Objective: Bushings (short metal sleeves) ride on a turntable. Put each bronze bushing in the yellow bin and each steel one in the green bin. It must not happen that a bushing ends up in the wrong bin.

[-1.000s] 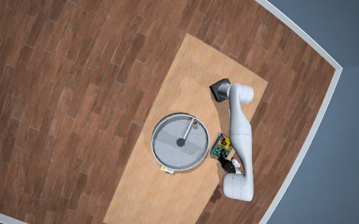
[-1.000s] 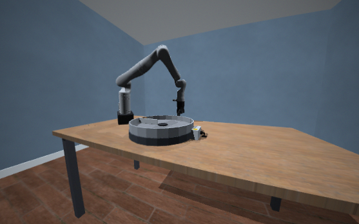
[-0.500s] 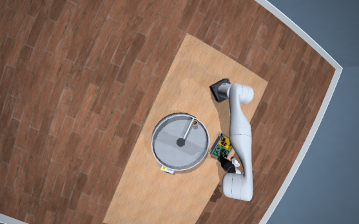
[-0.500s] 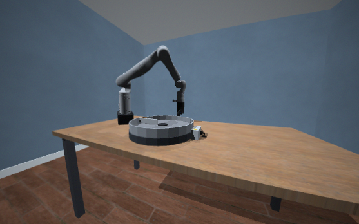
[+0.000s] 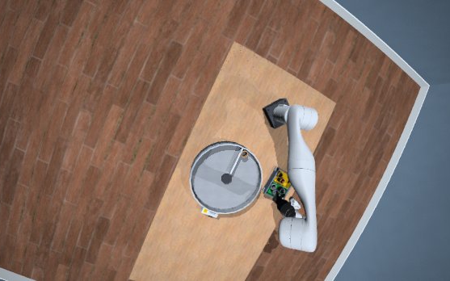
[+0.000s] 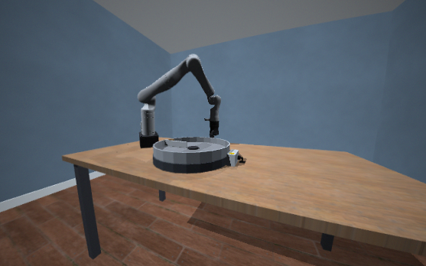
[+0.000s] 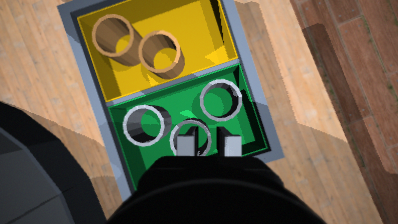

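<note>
Claw (image 5: 276,196) (image 6: 214,135) (image 7: 207,137) partly open, gripping nothing, over the green bin (image 5: 270,192) (image 7: 182,101). Three steel bushings (image 7: 125,131) lie there.

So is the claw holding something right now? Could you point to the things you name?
The claw (image 5: 276,195) (image 6: 214,136) (image 7: 207,137) is partly open, gripping nothing, its fingers either side of a steel bushing's near wall (image 7: 210,141).
</note>
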